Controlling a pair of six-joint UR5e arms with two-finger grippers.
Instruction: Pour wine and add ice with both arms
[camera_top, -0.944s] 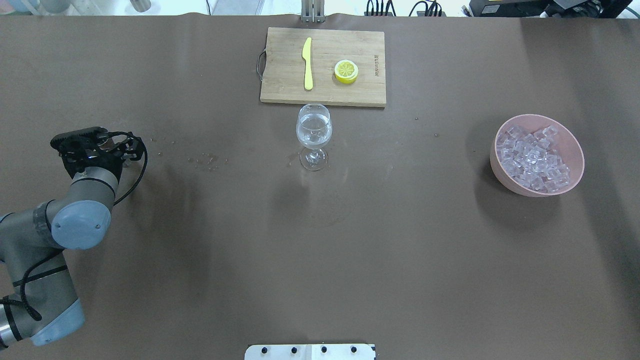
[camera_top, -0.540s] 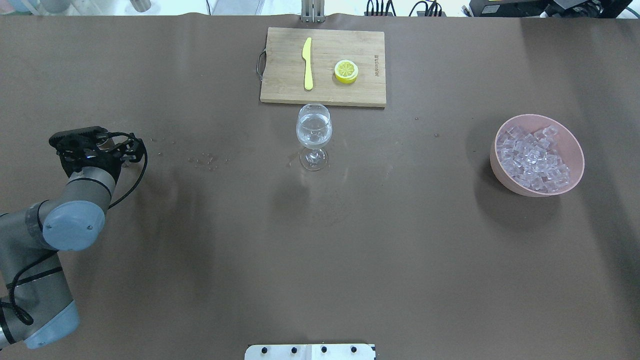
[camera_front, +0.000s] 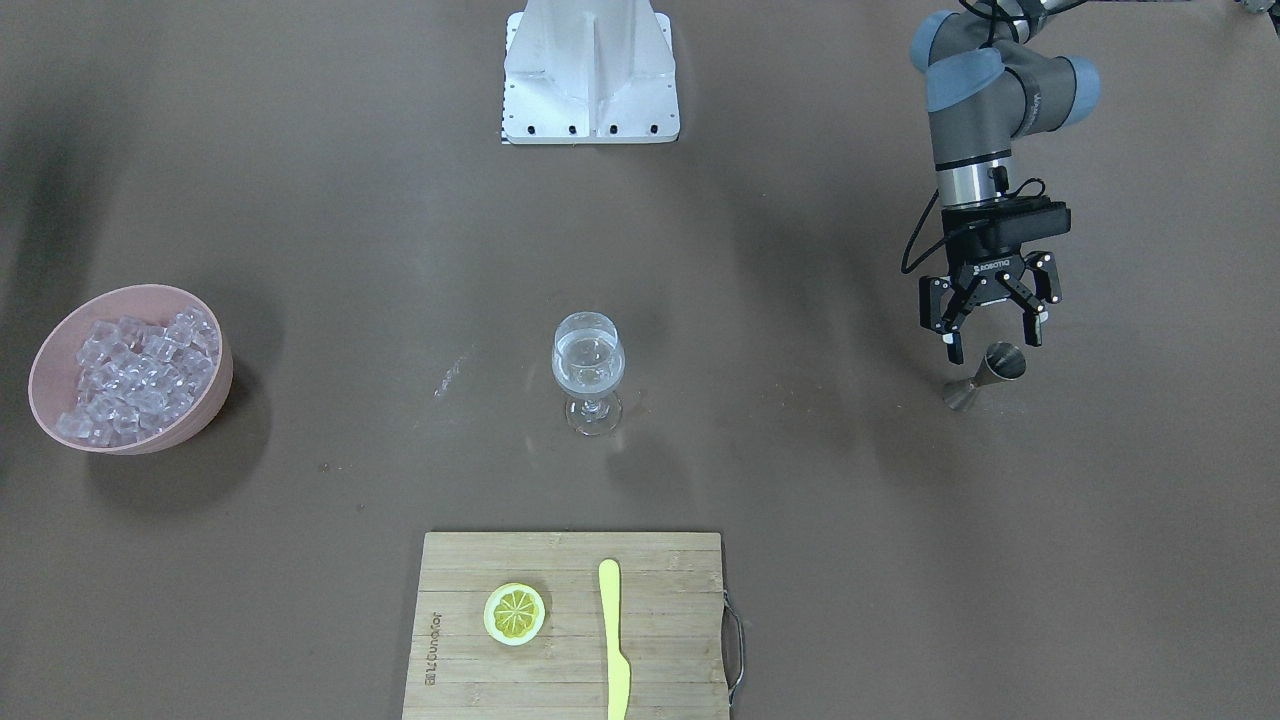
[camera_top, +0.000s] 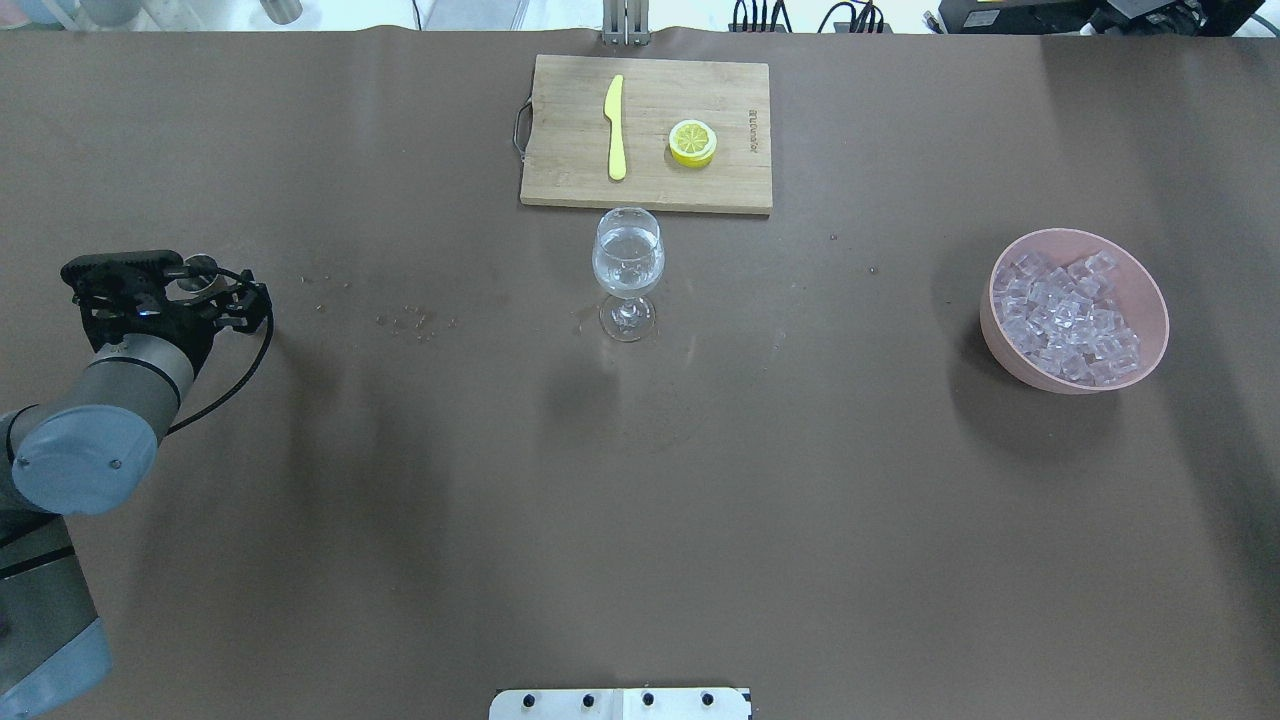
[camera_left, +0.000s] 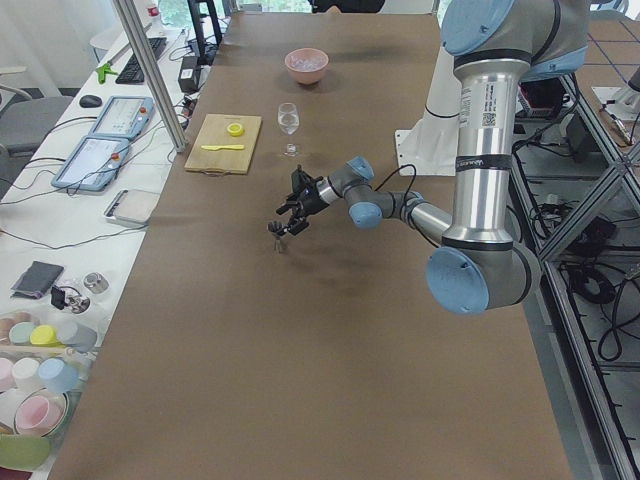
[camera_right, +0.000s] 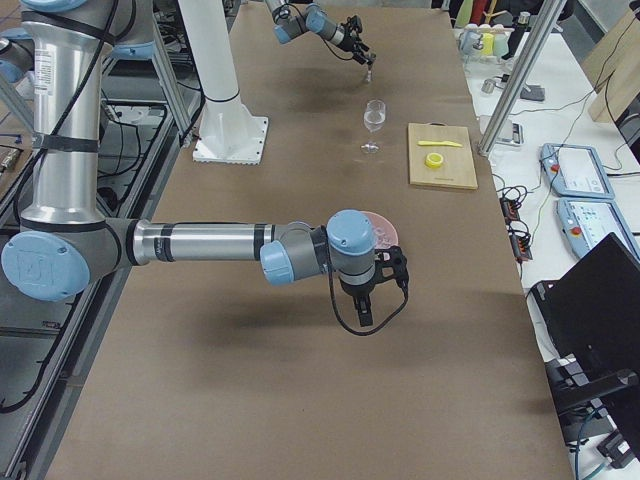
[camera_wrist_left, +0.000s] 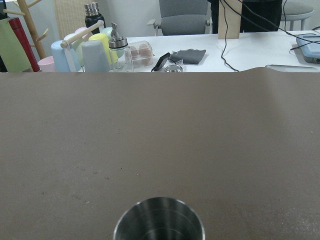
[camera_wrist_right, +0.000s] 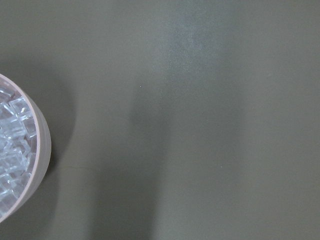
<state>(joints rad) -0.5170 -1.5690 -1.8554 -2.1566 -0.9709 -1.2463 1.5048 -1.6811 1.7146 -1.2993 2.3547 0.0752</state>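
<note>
Jaws apart just above the small steel jigger (camera_front: 985, 376), the grey left arm (camera_front: 968, 150) has retreated toward the desk's left edge, so with clear wine (camera_front: 588, 374) in the stemmed glass (camera_front: 592, 418) mid-desk, the right-edge ice cubes (camera_front: 135, 375) probably follow; the right arm's (camera_right: 200, 243) jaws are apart.

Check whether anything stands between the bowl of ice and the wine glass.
Nothing visible does. Only the brown table lies between the ice in its pink bowl and the wine glass. The cutting board lies beyond the glass, off that line.
</note>
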